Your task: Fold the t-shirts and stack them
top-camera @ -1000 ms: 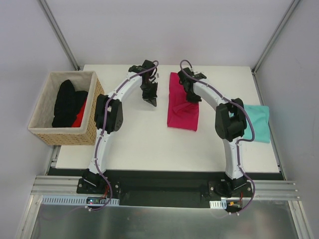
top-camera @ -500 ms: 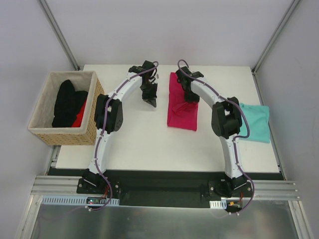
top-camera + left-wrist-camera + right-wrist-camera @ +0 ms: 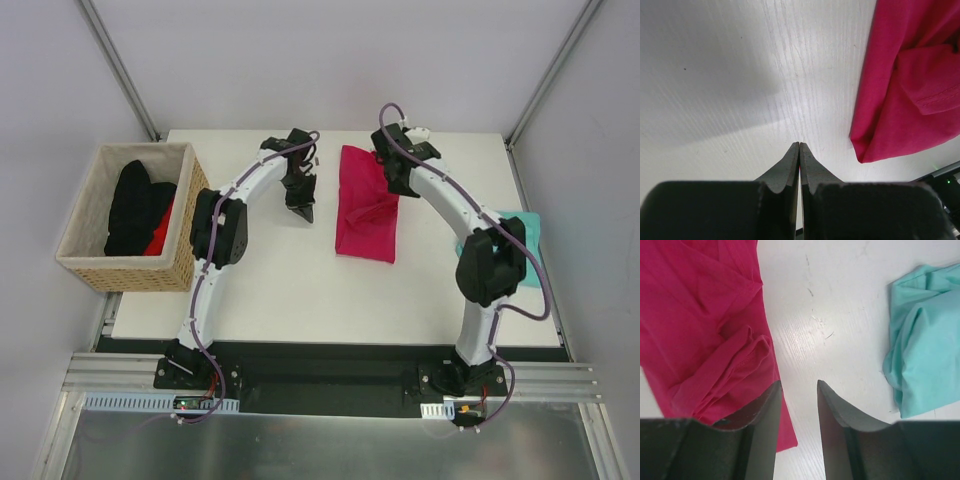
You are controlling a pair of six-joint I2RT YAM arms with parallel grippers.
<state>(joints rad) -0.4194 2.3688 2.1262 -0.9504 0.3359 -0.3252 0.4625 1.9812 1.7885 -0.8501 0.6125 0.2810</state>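
Okay, hovering the right gripper (image 3: 797,386), half spread and empty, over the right edge of the pink shirt (image 3: 365,205) lying long-ways front-to-back mid table (image 3: 270,290), teal shirt (image 3: 925,340) bunched well off rightward, left gripper (image 3: 799,146) pressed together just left of pink.

Two t-shirts: pink t-shirt (image 3: 365,215) centre, teal t-shirt (image 3: 925,355) right edge. One basket (image 3: 125,275), left. One black garment (image 3: 130,210), one red cloth (image 3: 160,237). Two arms: left arm (image 3: 250,180), right arm (image 3: 450,200).
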